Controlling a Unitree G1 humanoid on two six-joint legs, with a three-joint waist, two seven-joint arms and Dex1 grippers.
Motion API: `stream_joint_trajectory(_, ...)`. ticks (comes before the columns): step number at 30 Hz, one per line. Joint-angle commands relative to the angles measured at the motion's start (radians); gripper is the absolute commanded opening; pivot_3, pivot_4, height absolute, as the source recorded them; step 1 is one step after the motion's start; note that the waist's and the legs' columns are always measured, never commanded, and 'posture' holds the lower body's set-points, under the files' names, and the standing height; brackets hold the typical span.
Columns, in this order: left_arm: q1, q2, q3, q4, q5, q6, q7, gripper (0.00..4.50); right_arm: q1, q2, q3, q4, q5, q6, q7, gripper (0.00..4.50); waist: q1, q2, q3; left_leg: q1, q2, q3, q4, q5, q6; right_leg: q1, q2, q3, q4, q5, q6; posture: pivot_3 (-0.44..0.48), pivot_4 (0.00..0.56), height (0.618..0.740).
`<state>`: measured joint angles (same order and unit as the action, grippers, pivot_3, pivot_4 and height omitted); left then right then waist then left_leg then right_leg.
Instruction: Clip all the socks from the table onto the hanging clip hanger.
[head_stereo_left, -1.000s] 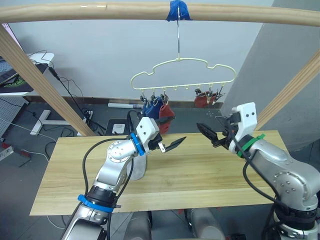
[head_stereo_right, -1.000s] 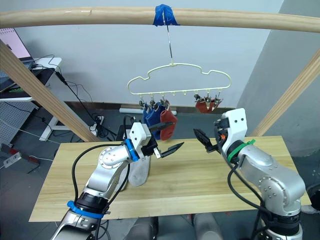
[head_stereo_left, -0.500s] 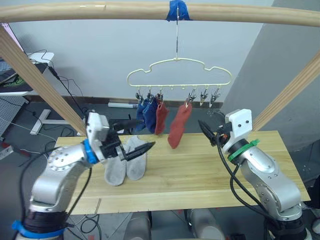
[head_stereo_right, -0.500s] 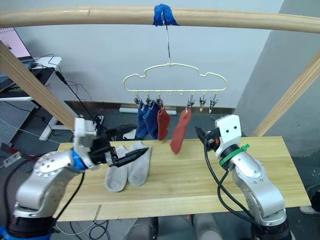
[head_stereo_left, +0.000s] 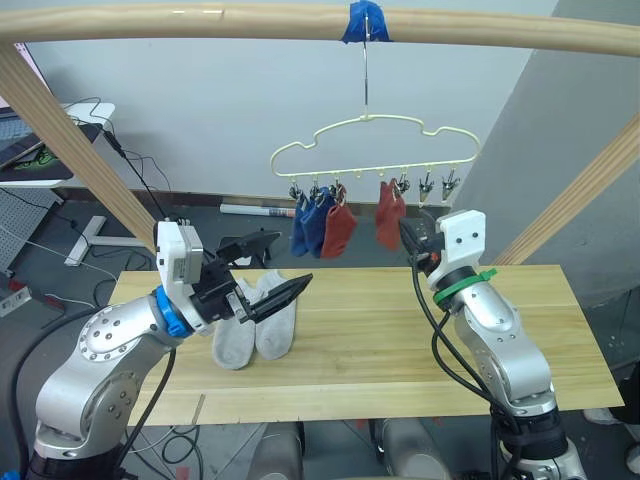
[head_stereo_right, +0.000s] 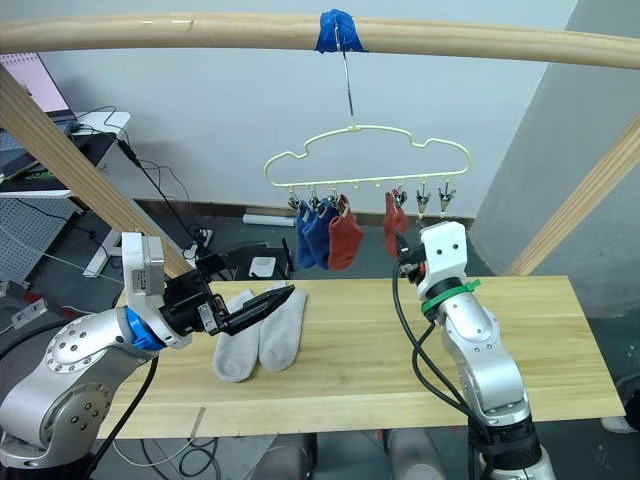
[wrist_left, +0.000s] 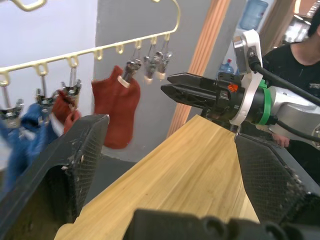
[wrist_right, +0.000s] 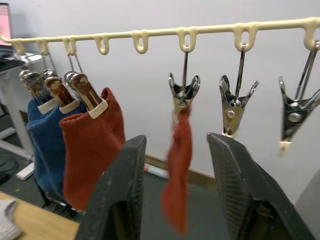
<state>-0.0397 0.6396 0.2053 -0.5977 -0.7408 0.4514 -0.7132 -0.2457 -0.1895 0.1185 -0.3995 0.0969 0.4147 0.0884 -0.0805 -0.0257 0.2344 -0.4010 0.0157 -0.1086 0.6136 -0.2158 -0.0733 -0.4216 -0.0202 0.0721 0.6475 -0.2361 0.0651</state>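
Observation:
Two light grey socks (head_stereo_left: 255, 322) lie side by side on the table (head_stereo_left: 400, 340). High above the table my left gripper (head_stereo_left: 294, 258) hovers open and empty. On the clip hanger (wrist_right: 160, 32) hang blue socks (head_stereo_left: 306, 225), a rust red sock (head_stereo_left: 341, 228) and a second rust red sock (wrist_right: 178, 170) on its own clip. My right gripper (head_stereo_left: 405, 232) is raised to that second red sock; in the right wrist view its fingers (wrist_right: 120, 200) stand open on either side of it.
The hanger hooks over a thick wooden beam (head_stereo_left: 200, 18) with blue tape. Two empty clips (wrist_right: 232, 107) hang on the hanger's right end. Slanted wooden posts (head_stereo_left: 75, 135) flank the table. A person in a black shirt (wrist_left: 295, 55) stands beyond the right arm.
My left arm has pulled back from the hanger to above the grey socks. The second red sock, earlier swung out low, now hangs straight, and my right gripper has moved to it.

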Motion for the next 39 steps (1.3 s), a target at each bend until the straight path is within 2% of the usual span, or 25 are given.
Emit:
stream_joint_trajectory(1,0.009,-0.003,0.016,-0.052,-0.011,-0.004,0.019,4.5,-0.025,0.015,-0.024,0.01,-0.03,-0.049,-0.019,2.09,0.0,0.0,0.0,0.0,0.0,0.0,0.0,0.0,0.0,0.0,0.0,0.0,0.0,0.0,0.0,0.012,0.17,0.74)
stream_joint_trajectory(19,0.036,-0.013,0.022,-0.069,0.006,-0.022,0.049,4.5,-0.11,0.066,-0.063,0.124,-0.085,-0.095,-0.054,2.09,0.03,0.0,0.0,0.0,0.0,0.0,0.0,0.0,0.0,0.0,0.0,0.0,0.001,0.001,-0.002,0.047,0.17,0.74)
stream_joint_trajectory(25,-0.019,-0.014,0.011,-0.062,0.018,-0.031,0.055,4.5,-0.145,0.075,-0.065,0.151,-0.1,-0.096,-0.062,2.09,0.031,0.0,-0.001,0.001,0.0,0.0,0.0,0.0,0.0,0.0,0.0,0.0,0.002,0.003,-0.005,0.048,0.172,0.74)
stream_joint_trajectory(39,0.0,-0.033,-0.015,-0.077,0.034,-0.032,0.061,4.5,-0.18,0.101,-0.092,0.203,-0.111,-0.094,-0.087,2.09,0.032,0.0,-0.001,0.001,0.0,0.0,0.001,0.001,0.0,0.001,0.0,0.0,0.003,0.004,-0.006,0.056,0.173,0.74)
